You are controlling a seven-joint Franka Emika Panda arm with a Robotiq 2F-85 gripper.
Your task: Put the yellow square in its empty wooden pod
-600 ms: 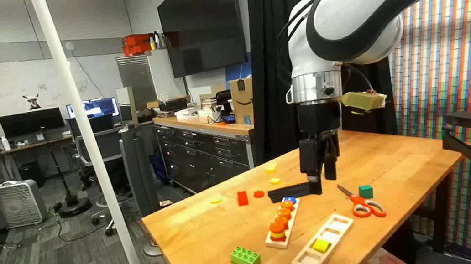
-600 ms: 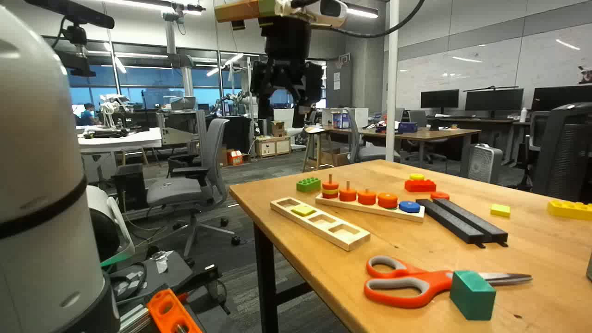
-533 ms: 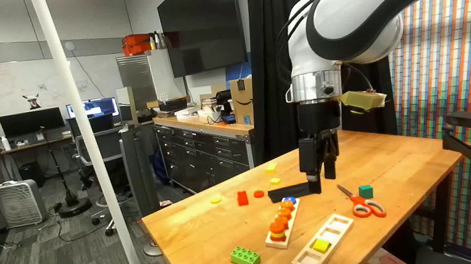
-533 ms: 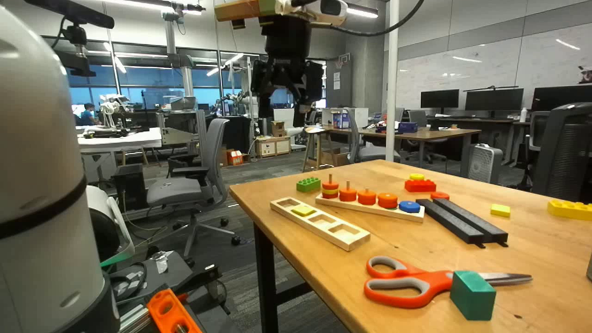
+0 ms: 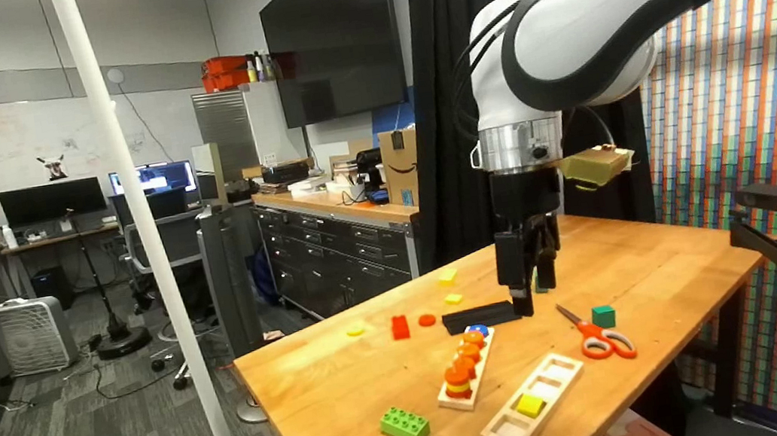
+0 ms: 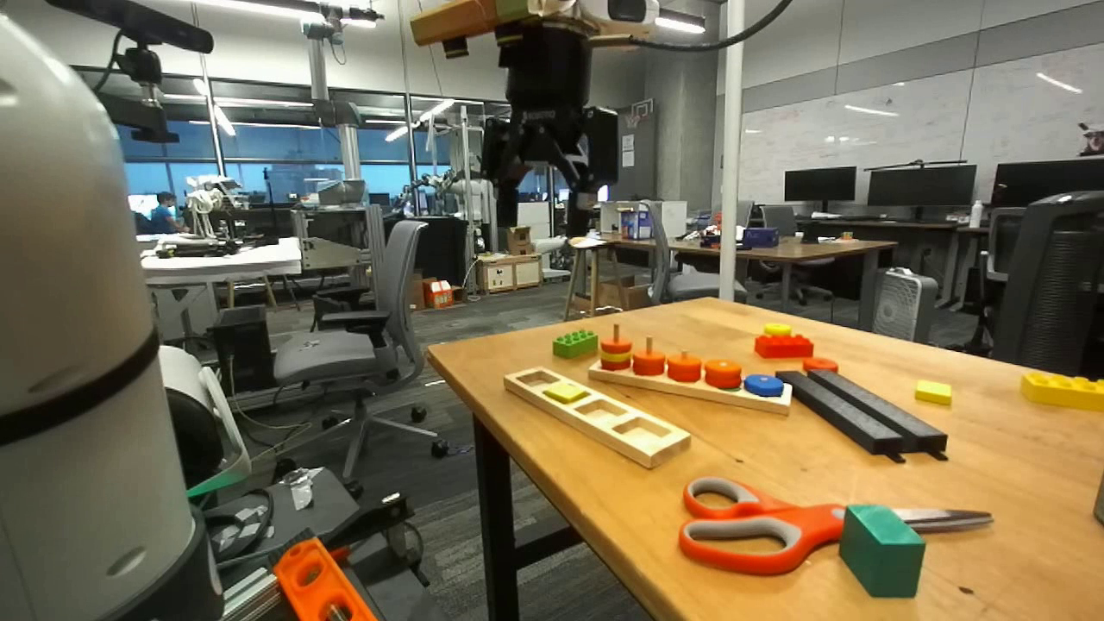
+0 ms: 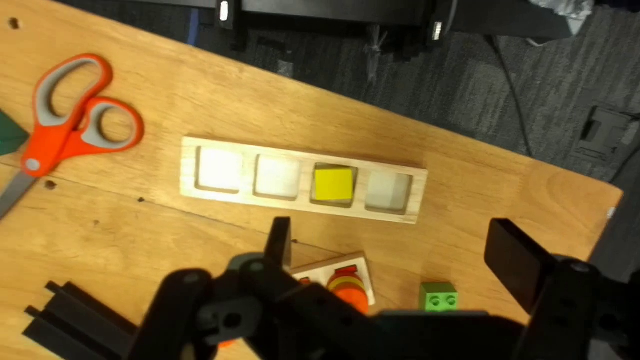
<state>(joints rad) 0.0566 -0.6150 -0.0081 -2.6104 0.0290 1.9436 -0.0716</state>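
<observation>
The pale wooden tray (image 5: 546, 409) lies near the table edge and also shows in an exterior view (image 6: 580, 419) and the wrist view (image 7: 306, 184). It has a row of square compartments. A yellow square (image 7: 334, 183) sits slightly askew in the second compartment from one end; it also shows in both exterior views (image 5: 530, 405) (image 6: 566, 392). The other compartments hold nothing. Another small yellow square (image 6: 933, 392) lies on the table beyond the black bars, also in an exterior view (image 5: 452, 299). My gripper (image 7: 391, 225) is open and empty, high above the table, pointing down (image 5: 535, 298) (image 6: 543, 226).
A peg board with orange and blue rings (image 6: 684, 369) and a green brick (image 6: 575, 344) lie beside the tray. Orange scissors (image 6: 768, 539), a teal block (image 6: 881, 552), black bars (image 6: 862, 414), a red brick (image 6: 783, 347) and a yellow brick (image 6: 1065, 390) are also on the table.
My gripper and arm have shifted slightly, a little to the right in one exterior view. The gripper stays open. The yellow squares and the tray have not moved.
</observation>
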